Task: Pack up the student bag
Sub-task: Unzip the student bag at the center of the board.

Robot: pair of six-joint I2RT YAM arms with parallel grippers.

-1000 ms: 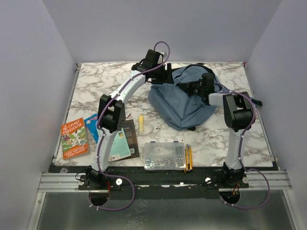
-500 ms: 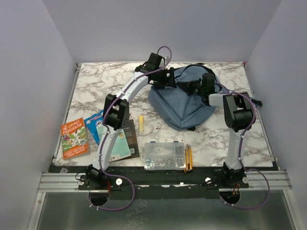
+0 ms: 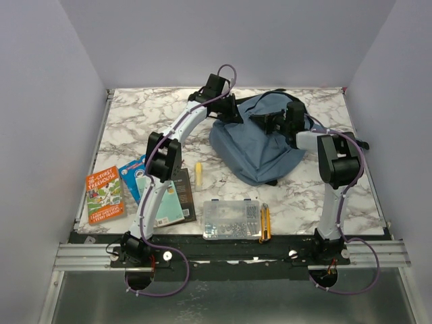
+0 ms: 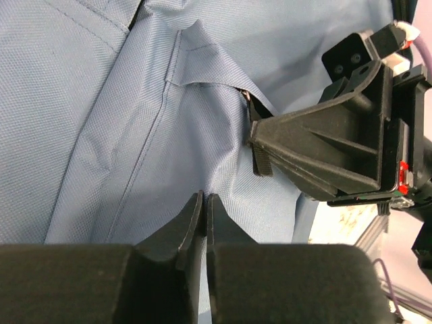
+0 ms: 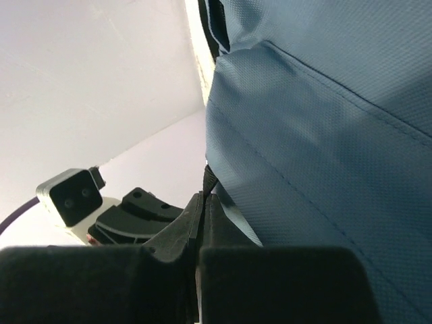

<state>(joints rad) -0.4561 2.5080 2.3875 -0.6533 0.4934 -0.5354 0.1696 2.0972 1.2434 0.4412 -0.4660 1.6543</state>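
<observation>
The student bag, a big blue-grey backpack, lies at the back right of the marble table. My left gripper is at its upper left edge, and in the left wrist view its jaws are shut with a fold of the bag's fabric pinched between them. My right gripper is over the bag's top. In the right wrist view it is shut on a small black tab at the bag's seam. The two grippers face each other a short way apart. The bag's opening is hidden.
An orange book, a blue packet and a teal book lie at the front left. A yellow stick lies mid-table. A clear parts box and a yellow knife sit by the front edge.
My left gripper moved right onto the bag's edge and went from open to shut on its fabric. The right gripper stayed shut and shifted slightly.
</observation>
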